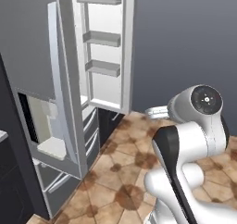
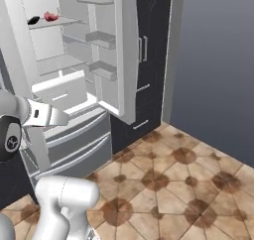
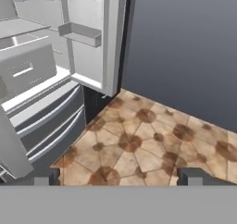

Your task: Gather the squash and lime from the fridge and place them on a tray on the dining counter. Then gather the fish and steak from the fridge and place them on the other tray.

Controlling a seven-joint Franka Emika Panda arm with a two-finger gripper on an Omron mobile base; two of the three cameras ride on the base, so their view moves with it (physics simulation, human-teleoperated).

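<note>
The fridge [image 2: 74,75] is seen standing with its doors swung wide, the white inside laid bare. In the right base view, a high shelf [image 2: 54,22] far to the left is seen to carry the steak [image 2: 50,16], a small pink-red piece, and just to its left a small dark item [image 2: 33,20] that cannot be made out; the two lie near each other without clearly touching. The lower shelves inside appear bare, and a closed white bin [image 2: 59,91] is set below them. The right-hand door [image 2: 111,50] is fitted with grey door racks [image 2: 100,37], in which nothing can be seen. Below the open compartment, the grey drawers [image 2: 74,140] are shut. In the left base view, the left-hand door [image 1: 65,93] is seen edge-on, with a recessed dispenser [image 1: 41,121] on its outer face.

A brown patterned tile floor [image 2: 173,184] is spread before the fridge, and dark cupboards [image 2: 146,55] are set behind the right-hand door.

The arm [image 1: 190,144] is folded near the base, its elbow raised and the hand held low, pointed toward the fridge drawers and the floor. In the hand view, the claw [image 3: 118,176] is held spread wide, with nothing between its tips, above the tiles near the foot of the right-hand door.
</note>
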